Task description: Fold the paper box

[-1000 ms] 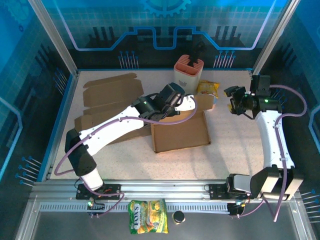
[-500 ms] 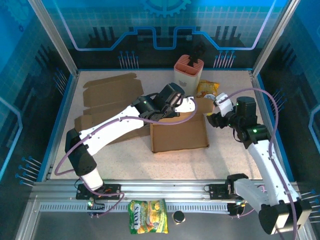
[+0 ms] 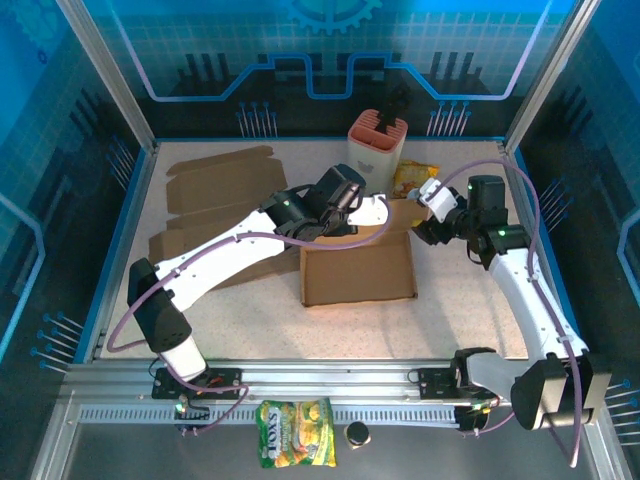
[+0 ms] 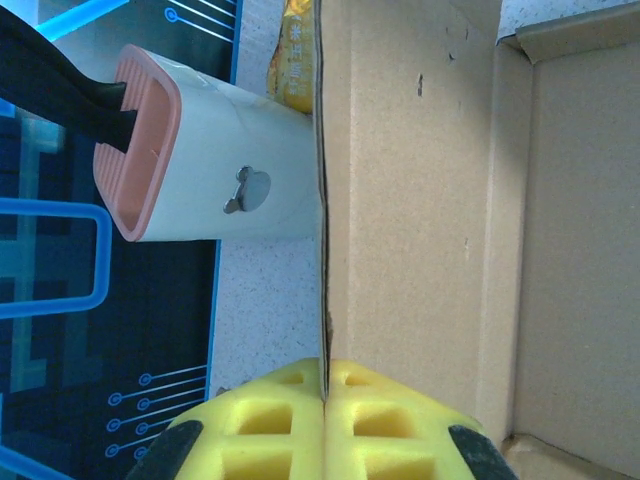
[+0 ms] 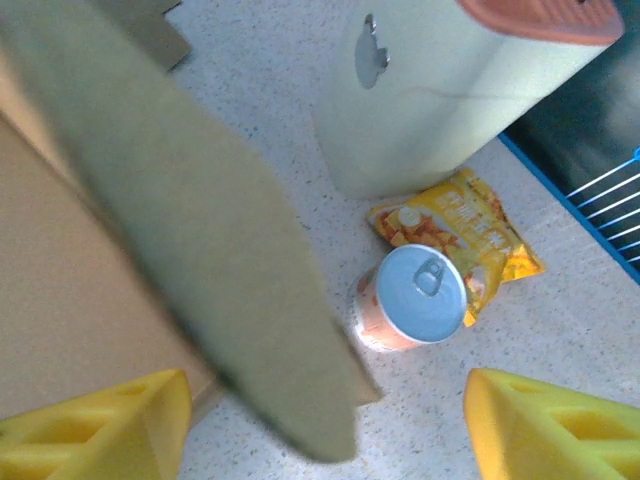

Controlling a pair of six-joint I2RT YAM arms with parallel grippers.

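Top external view has the paper box (image 3: 358, 272) lying open in the middle of the table (image 3: 470, 310), a shallow brown tray with its far flap raised. The left arm reaches across from the near left corner, and the left gripper (image 3: 378, 211) is at that far flap. From the left wrist you can see its yellow pads (image 4: 270, 420) pressed together with the thin cardboard edge caught between them, so it is pinching the flap, which stands on edge up the middle of that view with the inside of the box (image 4: 580, 250) off to one side. The right arm bends in from the right, and the right gripper (image 3: 424, 222) sits by the box's far right corner. In the right wrist view its two yellow fingers (image 5: 100, 430) are spread wide apart, and a blurred strip of cardboard crosses the space between them; I can't tell whether either finger touches it. Just behind the box stands a white holder (image 3: 377, 145) with a salmon-pink top and a dark handle (image 4: 60, 85) sticking out of it. Beside the holder lie a yellow snack bag (image 5: 470, 235) and a small can (image 5: 415, 300) with a pull-tab lid, the can resting against the bag. Flat cardboard sheets (image 3: 215, 185) lie on the left part of the table, partly under the left arm. A green and yellow bag sits at the front rail.
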